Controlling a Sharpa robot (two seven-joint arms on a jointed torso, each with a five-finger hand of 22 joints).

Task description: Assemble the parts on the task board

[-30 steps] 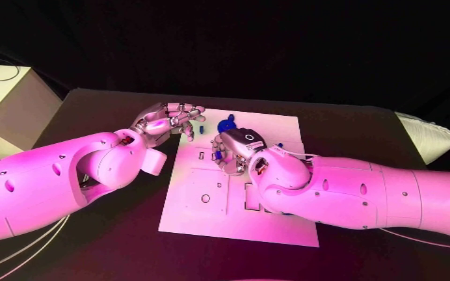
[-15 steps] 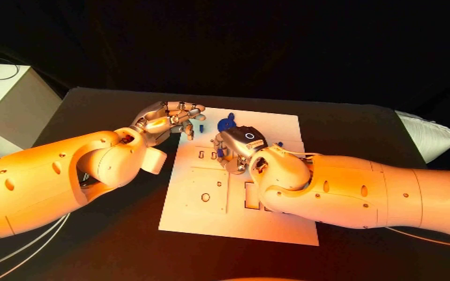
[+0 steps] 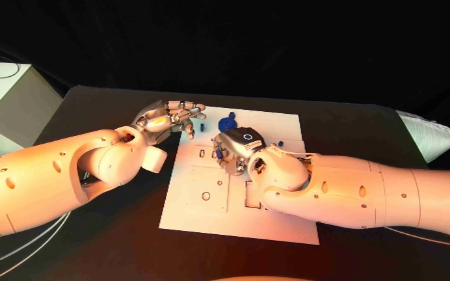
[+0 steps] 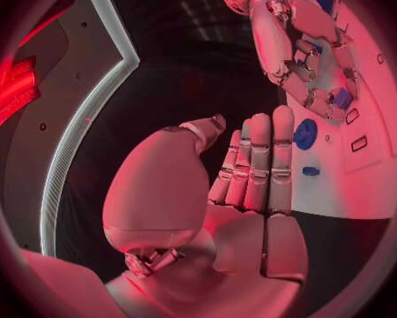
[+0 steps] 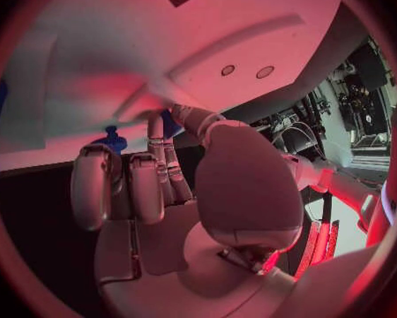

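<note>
Task board point(image 3: 239, 213), white plate w/ cut-out slots, lies mid black table point(image 3: 103, 108); its middle is covered by the right arm. Left hand point(image 3: 171, 117) hovers at the board's far-left corner, partly over the table edge of it; in the left wrist view point(image 4: 251, 184) its fingers are straight and pressed side by side, thumb apart, nothing in it. Right hand point(image 3: 237, 147) sits over the board's upper middle, back of hand to the head cam, but the fingertips show there. Left wrist view shows the right hand point(image 4: 309, 63) w/ fingers curled down and a small blue part point(image 4: 342, 97) at the fingertips, seemingly pinched, tho contact isn't fully clear. Right wrist view: fingers point(image 5: 132, 184) bent in, a bit of blue point(image 5: 113, 140) beyond them, hard to say what. Round blue part point(image 3: 226, 125) lies on the board's far edge, between the hands; same disc in left wrist view point(image 4: 305, 133), w/ a smaller blue piece point(image 4: 311, 170) near it. Another blue bit point(image 3: 279, 144) peeks out just beside the right hand, mostly cut off.
</note>
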